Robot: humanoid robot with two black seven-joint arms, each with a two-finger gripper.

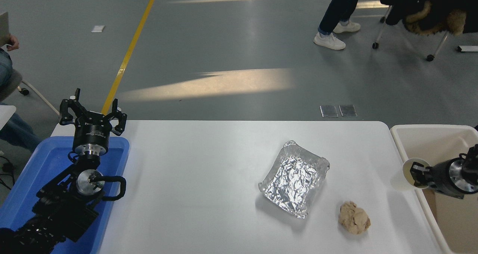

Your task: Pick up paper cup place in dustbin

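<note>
1. Cream-white tapered paper cup (406, 174), plain with a rolled rim: it sits at the desk's right edge, tilted, mouth turned toward the camera, beside the near rim of the large off-white rectangular plastic dustbin (429, 129).
2. Black right gripper (418, 173): clenched on the paper cup at its rim, one finger inside the mouth.
3. Handling, judged: thin paper, light, easily crushed; the rolled rim is the stiffest place to grip, and light pressure should suffice.
4. Black left gripper (90, 112): parked at the desk's left edge over the blue plastic tray (44, 160), fingers spread.
5. The crinkled silver foil tray (295, 177) lies near the middle of the desk and the crumpled beige paper ball (354, 217) toward the near right corner, apart from the cup.
</note>
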